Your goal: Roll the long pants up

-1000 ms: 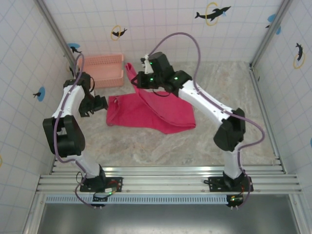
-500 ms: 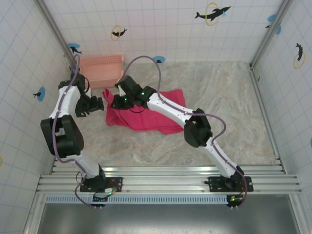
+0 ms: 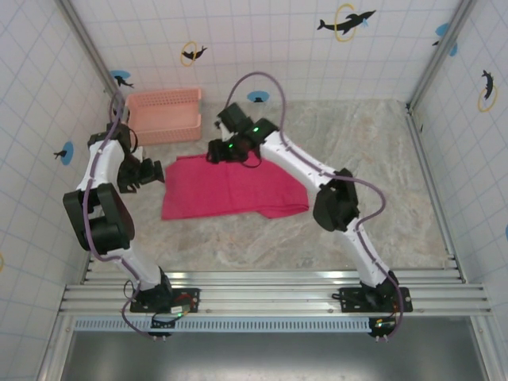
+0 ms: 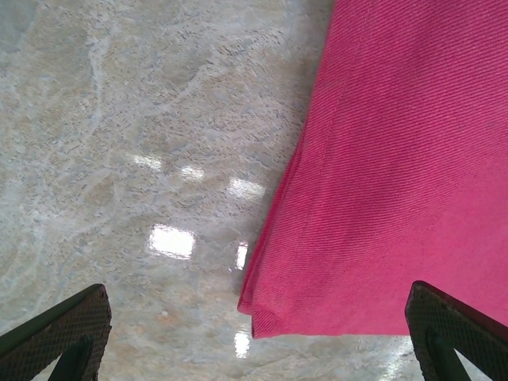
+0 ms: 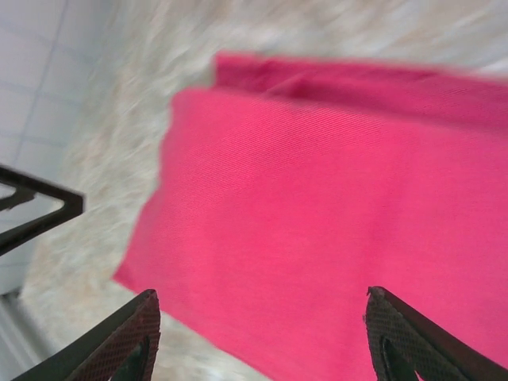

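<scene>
Blurred above pants [image 5: 333, 214]: right gripper [image 5: 262, 333] parted wide, empty. Cropped beside pants' edge: left gripper [image 4: 254, 333] likewise parted, empty.

- The long pants [image 3: 230, 189] lie flat on the table [image 3: 373, 159], left of its middle.
- The mesh basket [image 3: 164, 116] sits in the far left corner, behind the pants' left end and apart from them.
- The left gripper [image 3: 157, 171] hangs just left of the pants' left edge, in front of the basket.
- The right gripper [image 3: 213, 151] hangs over the pants' far edge, right of the basket.
</scene>
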You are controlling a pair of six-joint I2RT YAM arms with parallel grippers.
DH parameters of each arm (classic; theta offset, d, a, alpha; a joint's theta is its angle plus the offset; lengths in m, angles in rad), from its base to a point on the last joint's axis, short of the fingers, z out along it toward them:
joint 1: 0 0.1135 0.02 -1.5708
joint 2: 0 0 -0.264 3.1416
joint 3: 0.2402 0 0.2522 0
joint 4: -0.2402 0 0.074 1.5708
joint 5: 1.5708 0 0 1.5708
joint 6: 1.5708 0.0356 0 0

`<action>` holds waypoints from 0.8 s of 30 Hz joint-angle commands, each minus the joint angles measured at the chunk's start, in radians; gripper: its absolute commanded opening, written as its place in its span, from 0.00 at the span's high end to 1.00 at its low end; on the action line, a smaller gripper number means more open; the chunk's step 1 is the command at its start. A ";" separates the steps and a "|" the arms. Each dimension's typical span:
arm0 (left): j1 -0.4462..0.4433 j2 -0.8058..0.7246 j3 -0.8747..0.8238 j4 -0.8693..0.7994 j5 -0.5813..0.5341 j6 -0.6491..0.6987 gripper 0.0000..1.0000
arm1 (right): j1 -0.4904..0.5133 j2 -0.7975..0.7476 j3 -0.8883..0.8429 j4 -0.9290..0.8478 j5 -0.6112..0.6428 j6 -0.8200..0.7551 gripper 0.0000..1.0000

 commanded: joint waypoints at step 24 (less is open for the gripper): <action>-0.147 0.121 -0.067 0.037 -0.019 -0.024 0.02 | -0.351 0.032 -0.204 -0.252 0.219 -0.345 0.30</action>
